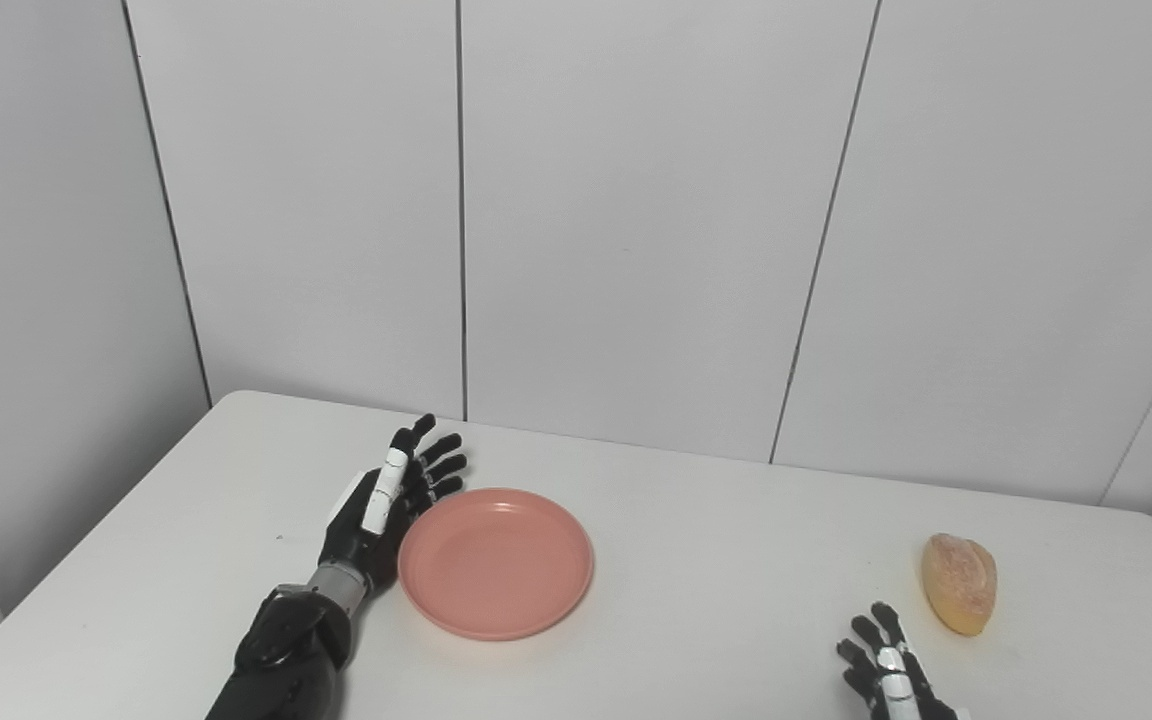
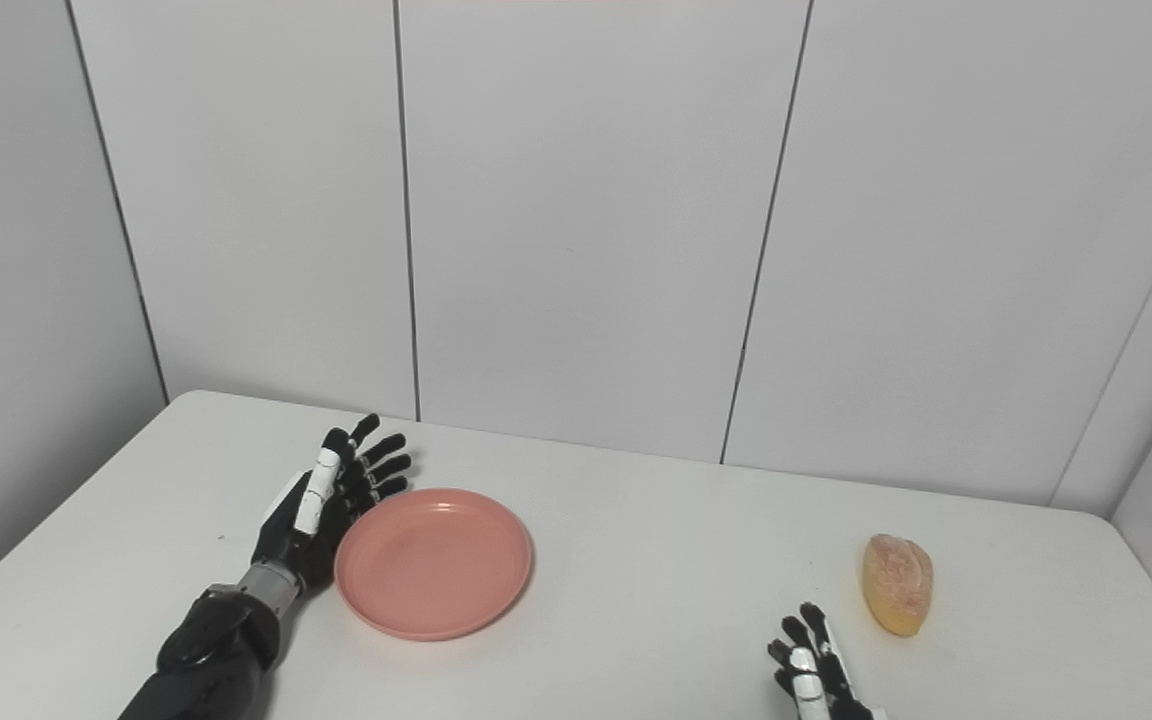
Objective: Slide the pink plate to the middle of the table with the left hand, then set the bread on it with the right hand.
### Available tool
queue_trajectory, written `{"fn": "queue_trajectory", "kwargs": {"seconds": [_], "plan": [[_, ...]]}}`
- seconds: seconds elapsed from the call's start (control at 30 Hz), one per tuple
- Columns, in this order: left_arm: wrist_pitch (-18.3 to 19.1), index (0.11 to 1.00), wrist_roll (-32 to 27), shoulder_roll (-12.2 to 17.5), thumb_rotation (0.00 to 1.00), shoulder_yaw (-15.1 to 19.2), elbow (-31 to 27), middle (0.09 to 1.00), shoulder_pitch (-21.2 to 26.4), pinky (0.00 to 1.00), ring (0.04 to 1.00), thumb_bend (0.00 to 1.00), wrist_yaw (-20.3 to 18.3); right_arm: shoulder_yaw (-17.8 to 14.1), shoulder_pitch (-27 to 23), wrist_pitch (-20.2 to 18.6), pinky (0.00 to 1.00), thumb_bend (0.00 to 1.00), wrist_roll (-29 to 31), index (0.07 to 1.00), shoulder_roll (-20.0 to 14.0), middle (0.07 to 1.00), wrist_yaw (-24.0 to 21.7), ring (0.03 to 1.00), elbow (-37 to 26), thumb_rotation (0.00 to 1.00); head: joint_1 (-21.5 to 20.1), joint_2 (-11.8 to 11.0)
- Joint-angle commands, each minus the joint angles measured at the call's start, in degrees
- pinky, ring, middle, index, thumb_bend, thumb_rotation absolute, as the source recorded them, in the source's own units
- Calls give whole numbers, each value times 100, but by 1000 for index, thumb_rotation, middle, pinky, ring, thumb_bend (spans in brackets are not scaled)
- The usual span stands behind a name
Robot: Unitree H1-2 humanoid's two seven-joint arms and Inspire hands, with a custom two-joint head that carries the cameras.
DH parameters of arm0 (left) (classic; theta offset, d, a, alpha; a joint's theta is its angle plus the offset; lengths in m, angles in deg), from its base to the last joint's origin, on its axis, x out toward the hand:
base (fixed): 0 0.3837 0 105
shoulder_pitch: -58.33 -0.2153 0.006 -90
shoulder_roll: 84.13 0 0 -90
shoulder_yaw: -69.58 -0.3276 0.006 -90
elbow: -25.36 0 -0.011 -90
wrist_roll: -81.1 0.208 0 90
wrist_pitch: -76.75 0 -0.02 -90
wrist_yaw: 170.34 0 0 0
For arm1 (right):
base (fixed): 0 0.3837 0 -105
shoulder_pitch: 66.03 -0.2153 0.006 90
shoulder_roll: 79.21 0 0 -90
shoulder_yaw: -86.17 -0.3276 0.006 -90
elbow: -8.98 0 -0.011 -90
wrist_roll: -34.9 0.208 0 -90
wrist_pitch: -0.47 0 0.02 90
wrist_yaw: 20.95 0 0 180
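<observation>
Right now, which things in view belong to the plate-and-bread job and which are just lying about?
Part of the job:
- pink plate, empty, left of the table's middle
- bread, on the table at the right
- left hand, open, at the plate's left rim
- right hand, open, near the bread, not touching it

Just there:
- white table
- wall panels
Nothing else in view.

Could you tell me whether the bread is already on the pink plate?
No, the bread lies on the table far right of the empty plate.

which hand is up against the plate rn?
The left hand, open beside the pink plate rim. The right hand sits apart, nearer the bread.
</observation>
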Motion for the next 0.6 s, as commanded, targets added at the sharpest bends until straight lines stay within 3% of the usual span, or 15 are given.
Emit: {"fn": "queue_trajectory", "kwargs": {"seconds": [0.0, 0.33, 0.57], "plan": [[28, 975, -70, -233, 869, -13, 100, 915, -39, 889, 892, 895, -123, 53, 104, -110, 919, 694, 10, 954, 93, 929, 18, 891, 9, 947, -37, 34], [12, 972, -37, -473, 879, -53, 240, 927, 16, 889, 893, 919, -119, 131, 60, -268, 912, 714, -83, 950, 198, 928, 108, 890, -132, 937, -391, 293], [246, 975, -96, -664, 873, -54, 42, 918, -25, 896, 888, 901, -128, 243, 19, -448, 897, 688, -187, 946, 324, 924, 228, 886, -263, 938, -839, 415]]}}
